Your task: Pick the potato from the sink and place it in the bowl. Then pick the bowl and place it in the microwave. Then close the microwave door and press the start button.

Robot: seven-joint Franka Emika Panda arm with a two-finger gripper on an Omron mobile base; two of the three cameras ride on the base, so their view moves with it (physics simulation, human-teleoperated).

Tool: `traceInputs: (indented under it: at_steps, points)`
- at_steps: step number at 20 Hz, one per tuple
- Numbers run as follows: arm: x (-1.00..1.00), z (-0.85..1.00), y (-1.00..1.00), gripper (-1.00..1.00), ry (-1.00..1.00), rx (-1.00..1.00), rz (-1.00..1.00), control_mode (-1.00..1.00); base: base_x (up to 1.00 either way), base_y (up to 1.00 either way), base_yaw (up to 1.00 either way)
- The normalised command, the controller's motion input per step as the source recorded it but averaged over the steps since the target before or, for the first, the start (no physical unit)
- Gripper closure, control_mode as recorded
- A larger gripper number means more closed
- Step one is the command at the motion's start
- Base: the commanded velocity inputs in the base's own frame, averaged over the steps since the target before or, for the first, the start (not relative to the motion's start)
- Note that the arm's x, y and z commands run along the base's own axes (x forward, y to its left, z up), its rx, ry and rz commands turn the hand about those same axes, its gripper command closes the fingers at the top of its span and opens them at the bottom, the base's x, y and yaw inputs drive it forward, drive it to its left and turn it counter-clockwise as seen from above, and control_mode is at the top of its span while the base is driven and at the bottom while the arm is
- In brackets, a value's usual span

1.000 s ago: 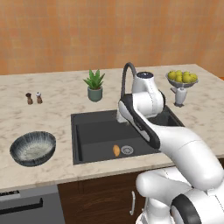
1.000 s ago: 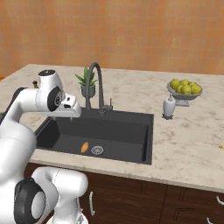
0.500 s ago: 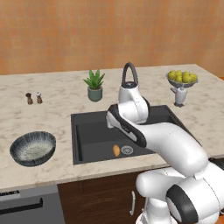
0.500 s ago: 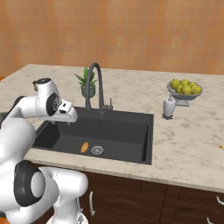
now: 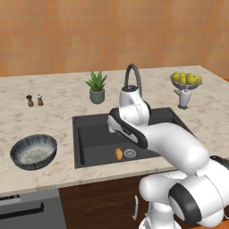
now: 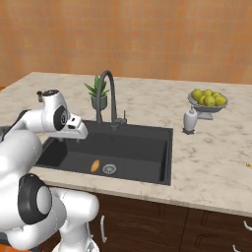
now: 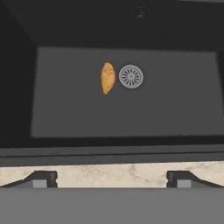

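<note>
The potato is seen on the floor of the sink, just beside the drain. The gripper is held spread wide above the sink's near rim; the potato lies ahead and below, its long axis crossing the finger line.

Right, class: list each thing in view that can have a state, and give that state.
potato: lying on the sink floor beside the drain, not held
bowl: upright on the counter, empty
sink: dry, holding the potato
gripper: open, empty
fruit bowl: full
</note>
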Motion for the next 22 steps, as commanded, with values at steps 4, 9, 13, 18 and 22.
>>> traceInputs:
  at_steps: [4,9,13,18,22]
  points:
    - [0.0,-0.19,0.0,-1.0,0.0,0.0,0.0,-1.0,0.0,0.0,0.0]
    - [0.0,-0.16,0.0,-1.0,0.0,0.0,0.0,-1.0,0.0,0.0,0.0]
    - [0.01,-0.16,0.0,-1.0,0.01,0.0,0.0,-1.0,0.0,0.0,0.0]
    - [0.01,-0.15,0.0,-1.0,0.03,-0.02,0.0,-1.0,0.0,0.0,0.0]
    - [0.01,-0.22,0.01,-1.0,0.03,-0.07,0.0,-1.0,0.0,0.0,0.0]
